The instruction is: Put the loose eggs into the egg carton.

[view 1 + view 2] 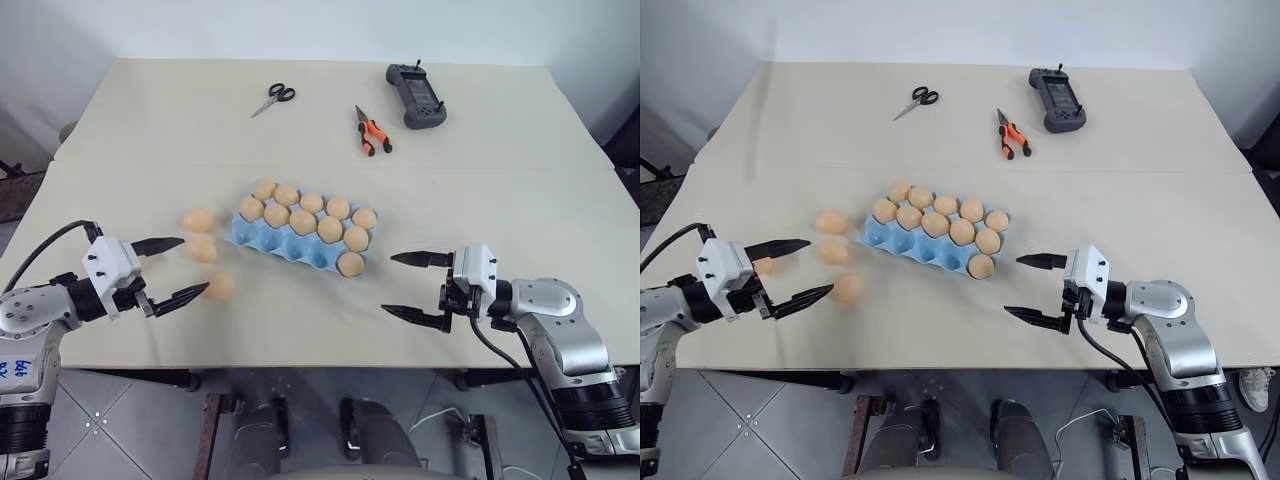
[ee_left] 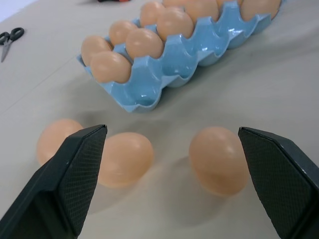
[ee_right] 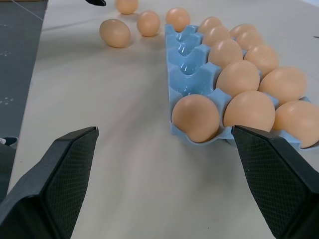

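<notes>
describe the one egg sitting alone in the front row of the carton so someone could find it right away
Find the blue carton mid-table. Its two far rows are full of eggs, but the row nearest the robot is bare cups except at the end toward the right end effector. The egg there is the one: no egg beside it in its own row.

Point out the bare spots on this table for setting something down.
Free: the near strip between the egg carton and the right end effector; the far left corner beyond the scissors; the right side below the controller. Crowded: three loose eggs left of the carton, by the left end effector.
</notes>
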Controlling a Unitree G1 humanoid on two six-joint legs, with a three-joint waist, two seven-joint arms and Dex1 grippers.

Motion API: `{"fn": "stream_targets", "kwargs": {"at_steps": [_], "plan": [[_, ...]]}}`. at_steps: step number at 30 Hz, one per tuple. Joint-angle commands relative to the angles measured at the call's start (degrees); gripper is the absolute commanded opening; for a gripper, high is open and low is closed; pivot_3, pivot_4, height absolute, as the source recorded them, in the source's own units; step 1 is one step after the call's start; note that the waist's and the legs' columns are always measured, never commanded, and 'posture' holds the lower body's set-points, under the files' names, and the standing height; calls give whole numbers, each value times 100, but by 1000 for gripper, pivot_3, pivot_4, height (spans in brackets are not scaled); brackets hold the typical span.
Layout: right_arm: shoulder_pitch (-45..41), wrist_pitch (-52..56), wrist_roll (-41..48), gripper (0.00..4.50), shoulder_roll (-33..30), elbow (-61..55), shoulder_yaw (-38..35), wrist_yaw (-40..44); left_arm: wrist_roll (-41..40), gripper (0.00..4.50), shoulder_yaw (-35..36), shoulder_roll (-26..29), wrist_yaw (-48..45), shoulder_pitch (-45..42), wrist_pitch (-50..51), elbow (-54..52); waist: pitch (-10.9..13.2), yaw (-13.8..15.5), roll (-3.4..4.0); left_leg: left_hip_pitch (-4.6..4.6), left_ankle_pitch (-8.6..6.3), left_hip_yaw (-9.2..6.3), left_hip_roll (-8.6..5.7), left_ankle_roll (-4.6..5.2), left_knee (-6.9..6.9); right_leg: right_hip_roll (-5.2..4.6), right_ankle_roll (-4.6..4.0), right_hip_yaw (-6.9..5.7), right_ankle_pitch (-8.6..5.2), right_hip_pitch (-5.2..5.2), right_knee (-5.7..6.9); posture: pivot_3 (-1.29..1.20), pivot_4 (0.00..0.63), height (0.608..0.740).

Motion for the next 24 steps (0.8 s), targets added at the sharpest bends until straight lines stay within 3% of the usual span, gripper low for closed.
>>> {"fn": "stream_targets", "kwargs": {"at_steps": [1,7,14,24], "plan": [[62,37,242,4500,107,-228,-165,-102,-22,4484,128,-9,204,-90,107,-196,0,5,0,0,0,-1,0,0,0,0,0,-1,0,1,1,0,150,740],[-7,296,627,4500,286,-432,-191,-152,-44,4484,177,87,145,206,372,-200,0,-18,0,3,1,2,0,1,6,0,2,-2,1,2,9,0,150,740],[-170,-130,575,4500,261,-664,-5,370,-85,4484,461,389,-111,1023,766,-178,0,-6,0,4,0,0,3,0,7,-2,-1,-8,-1,1,11,0,150,740],[-181,-316,420,4500,322,-675,129,363,249,4484,-485,-40,316,362,1179,-572,0,12,0,-1,0,13,-2,0,7,-35,-1,-32,-1,19,-4,0,150,740]]}}
